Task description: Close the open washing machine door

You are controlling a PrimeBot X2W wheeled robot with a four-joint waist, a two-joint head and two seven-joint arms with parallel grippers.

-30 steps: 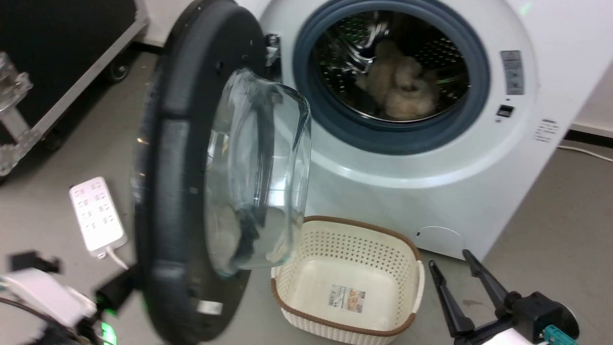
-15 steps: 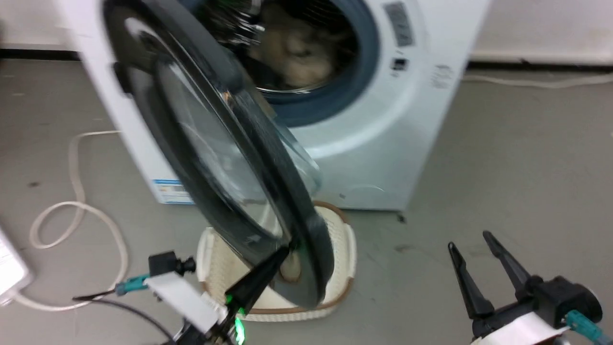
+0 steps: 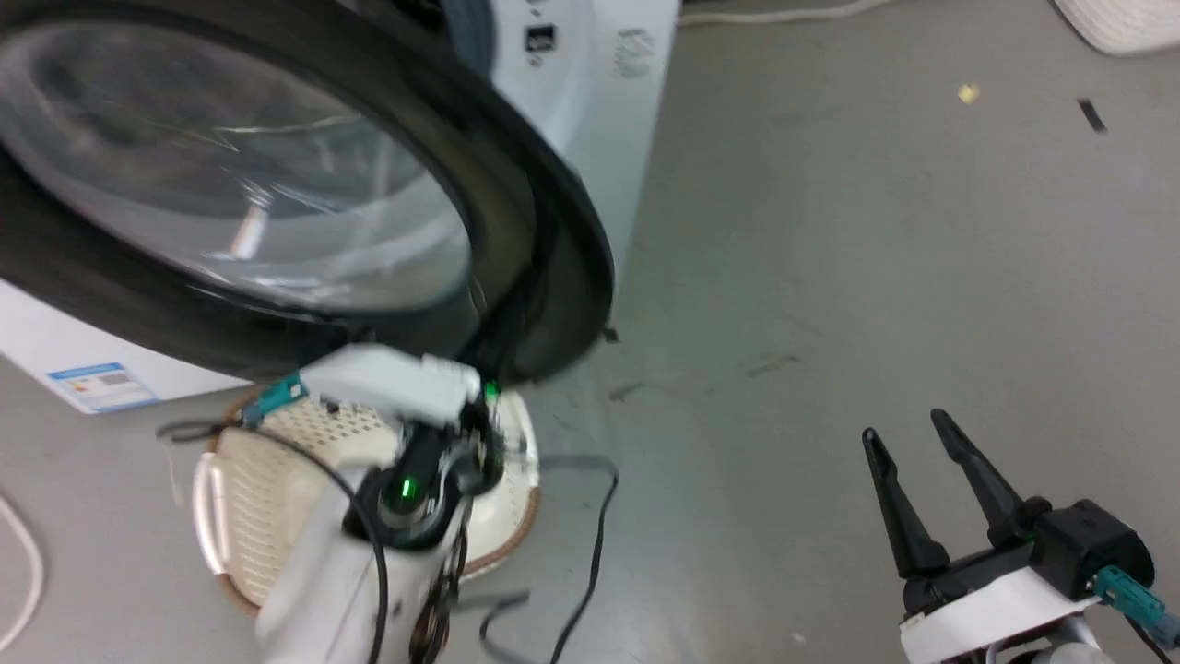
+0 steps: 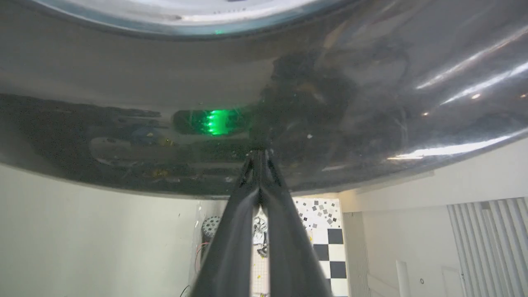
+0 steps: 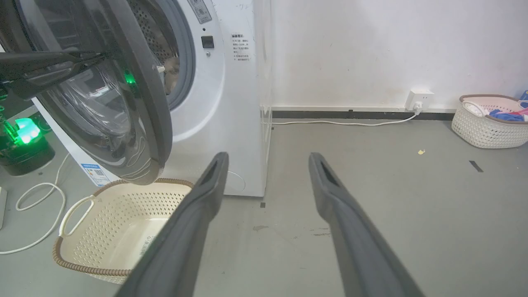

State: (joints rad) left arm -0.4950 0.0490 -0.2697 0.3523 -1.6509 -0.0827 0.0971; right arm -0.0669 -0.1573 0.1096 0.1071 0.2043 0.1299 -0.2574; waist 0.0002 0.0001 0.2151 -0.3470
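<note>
One basket (image 5: 111, 210) on grey floor (image 5: 371, 185), below washing machine door (image 5: 140, 165).

Perforated cream basket (image 5: 115, 222) on grey floor (image 5: 392, 185), wall socket (image 5: 420, 99), second basket (image 5: 482, 132) holding clothes

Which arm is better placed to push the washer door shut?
Left. The left gripper, fingers closed together, has its tips against the black rim of the washing machine door; the right gripper hangs open over the floor, apart from the door.
</note>
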